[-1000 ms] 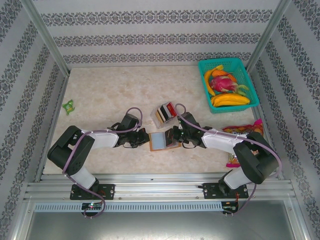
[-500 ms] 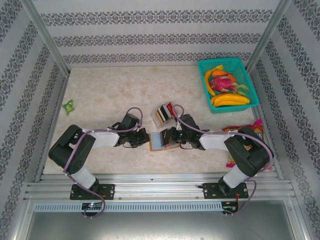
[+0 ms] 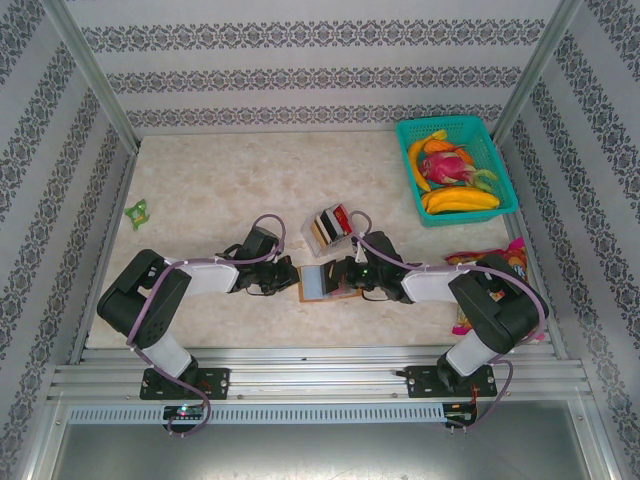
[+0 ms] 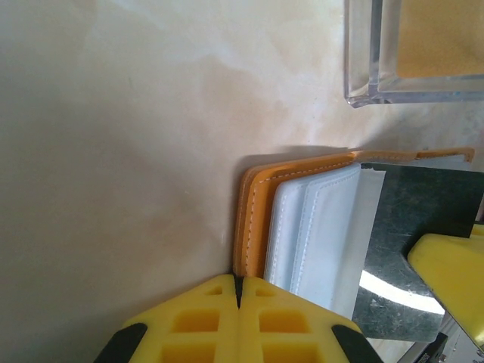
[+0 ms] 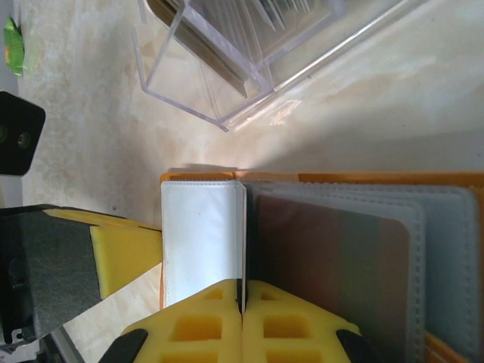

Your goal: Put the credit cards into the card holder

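Steadying orange-tan folding leather card holder (image 4: pixel 249 212): left gripper (image 4: pixel 238 278) clenched on cover edge, so right gripper (image 5: pixel 243 283), also clenched (on what, unclear), can seat dark plastic card (image 5: pixel 333 272).

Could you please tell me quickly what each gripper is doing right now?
Left gripper: closed, pinching the cover edge of the orange leather-look card holder.
Right gripper: closed on a thin inner leaf of that holder, apparently.
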